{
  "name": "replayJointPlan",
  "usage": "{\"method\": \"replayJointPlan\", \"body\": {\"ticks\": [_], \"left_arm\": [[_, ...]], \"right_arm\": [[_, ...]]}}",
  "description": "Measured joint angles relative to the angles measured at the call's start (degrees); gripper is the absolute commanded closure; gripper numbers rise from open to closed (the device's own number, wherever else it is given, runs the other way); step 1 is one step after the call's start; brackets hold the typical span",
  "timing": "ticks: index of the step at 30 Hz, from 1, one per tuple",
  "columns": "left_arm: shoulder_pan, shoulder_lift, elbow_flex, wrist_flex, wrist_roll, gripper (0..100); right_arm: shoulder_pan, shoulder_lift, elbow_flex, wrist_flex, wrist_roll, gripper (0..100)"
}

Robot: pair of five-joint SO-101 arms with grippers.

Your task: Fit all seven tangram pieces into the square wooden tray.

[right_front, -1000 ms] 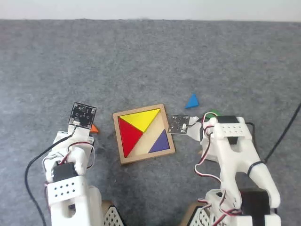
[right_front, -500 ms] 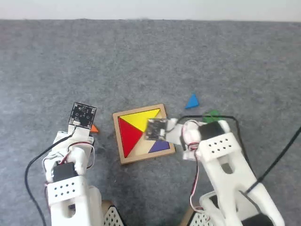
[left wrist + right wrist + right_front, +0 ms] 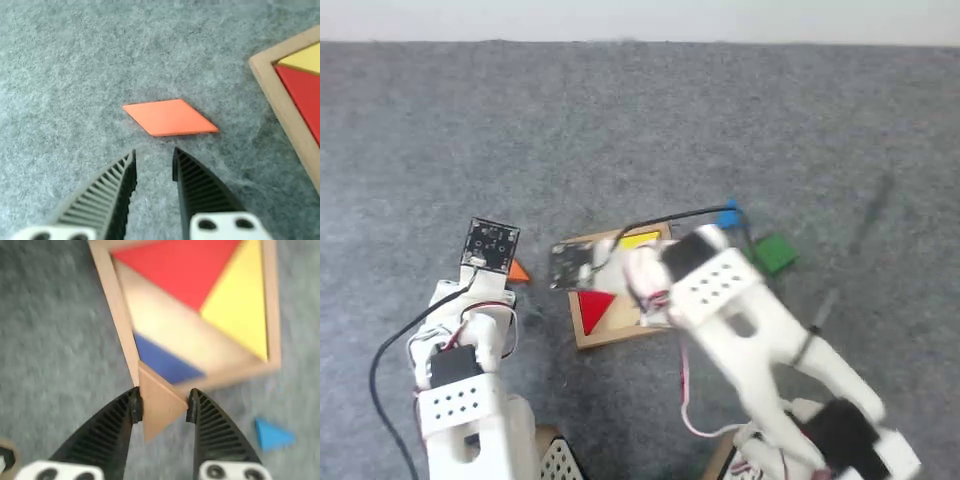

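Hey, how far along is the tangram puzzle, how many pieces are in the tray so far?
Done: the red triangle, yellow triangle and blue-purple piece lie in the tray. In hand: the right gripper has its jaws shut on a tan triangle at the tray's corner. Left: the orange parallelogram, by the left gripper, the blue triangle and the green square lie on the carpet.

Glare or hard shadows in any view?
High view: even light, soft shadows under the arms, no glare. Left wrist view: soft shadow under the orange piece ahead of the left claw. Right wrist view: bare tray floor brightest, no hotspot; tan triangle in the right claw evenly lit.
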Motion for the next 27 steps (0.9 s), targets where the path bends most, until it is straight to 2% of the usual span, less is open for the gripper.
{"method": "replayJointPlan", "body": {"ticks": [8, 13, 22, 24, 27], "left_arm": [[-0.5, 0.0, 0.0, 0.0, 0.0, 88], [-0.6, 0.0, 0.0, 0.0, 0.0, 88], [-4.7, 0.0, 0.0, 0.0, 1.2, 88], [-4.7, 0.0, 0.0, 0.0, 1.3, 88], [-4.7, 0.0, 0.0, 0.0, 1.4, 88]], "right_arm": [[-2.1, 11.8, -2.9, -10.0, -1.1, 89.3], [-2.7, 15.7, -5.7, -11.9, -4.1, 89.3], [-6.0, 17.6, -6.0, -12.6, -6.2, 89.0], [-6.2, 17.6, -6.0, -12.6, -6.2, 85.6], [-7.5, 17.6, -5.7, -12.6, -6.8, 75.2]]}}
